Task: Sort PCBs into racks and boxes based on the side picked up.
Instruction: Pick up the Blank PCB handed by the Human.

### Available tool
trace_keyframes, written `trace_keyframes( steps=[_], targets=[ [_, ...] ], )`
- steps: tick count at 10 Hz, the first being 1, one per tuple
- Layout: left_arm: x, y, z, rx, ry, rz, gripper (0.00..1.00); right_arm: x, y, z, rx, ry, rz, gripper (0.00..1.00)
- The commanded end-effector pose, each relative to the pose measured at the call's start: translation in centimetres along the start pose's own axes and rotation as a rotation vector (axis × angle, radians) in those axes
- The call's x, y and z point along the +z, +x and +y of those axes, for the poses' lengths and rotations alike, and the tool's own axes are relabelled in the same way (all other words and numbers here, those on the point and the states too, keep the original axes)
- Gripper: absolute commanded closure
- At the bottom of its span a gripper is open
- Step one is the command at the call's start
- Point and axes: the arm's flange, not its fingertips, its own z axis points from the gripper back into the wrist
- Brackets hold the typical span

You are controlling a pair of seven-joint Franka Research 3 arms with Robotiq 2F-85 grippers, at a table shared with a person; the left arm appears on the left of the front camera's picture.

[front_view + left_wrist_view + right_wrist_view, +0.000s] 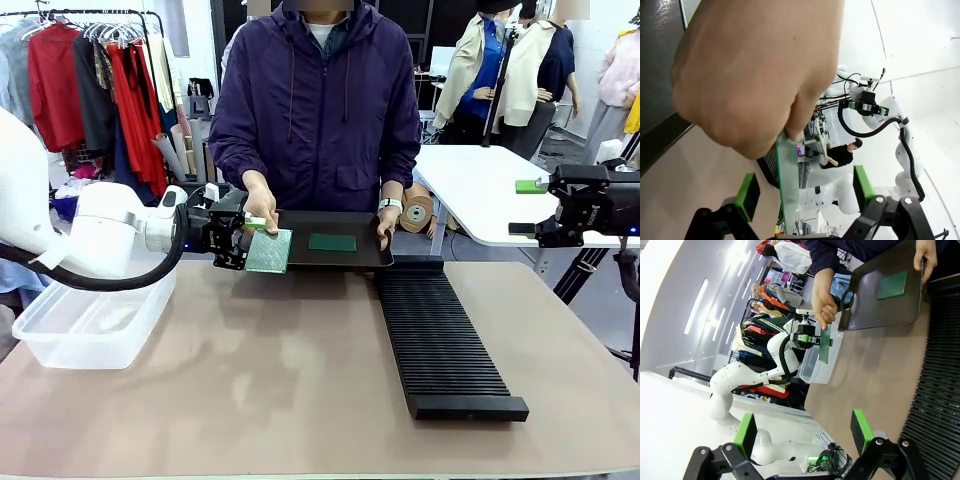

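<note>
On the brown tabletop (pixel 300 400): the sorting looks barely begun, judging by where things lie.
Long black slotted rack (pixel 440 340): lies right of the middle, running toward the robot. No board stands in any slot that shows.
Clear plastic tub (pixel 90 335): sits at the table's left edge, under the left arm. Nothing green shows through its walls.
Shallow black tray (pixel 300 222): the person holds it at the far edge, just beyond the rack's far end. One dark green rectangular board (pixel 332 242) lies flat on it, waiting.
Person's hand (pixel 755 75): pinches the top edge of a second thin green board (pixel 268 250). The board hangs upright just off the tray's left end, above the table between tub and rack.
Left gripper (pixel 243 243): level with the offered board, jaws spread to either side of it. In the wrist view the board stands edge-on between the green pads (pixel 747 195), nearer one, and seems to touch neither.
Right gripper (pixel 525 208): off the table's right side, well apart from the work, jaws spread with nothing between them.
Done: no board sorted, as far as the pictures show.
Left: closing on the offered board, taking it from the hand, and setting it in rack or tub according to its face. After that comes the board on the tray.
</note>
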Motion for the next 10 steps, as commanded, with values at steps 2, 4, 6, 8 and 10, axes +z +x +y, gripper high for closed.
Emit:
trace_keyframes(
  steps=[2,4,6,8,10],
  targets=[
    [-0.05,0.53,0.07,0.014,-0.016,-0.027,0.47,-0.17,0.20,0.24,0.002,0.017,-0.011,0.00],
    [0.13,0.45,0.07,0.021,-0.017,-0.018,0.86,-0.17,0.20,0.24,0.002,0.017,-0.011,0.00],
    [0.35,0.27,0.11,0.020,-0.021,0.000,1.00,-0.17,0.20,0.24,0.002,0.017,-0.011,0.00],
    [0.51,0.18,0.17,0.023,-0.013,0.004,1.00,-0.17,0.20,0.24,0.002,0.017,-0.011,0.00],
    [0.55,0.11,0.19,0.024,-0.008,0.013,1.00,-0.17,0.20,0.24,0.002,0.017,-0.011,0.00]
  ],
)
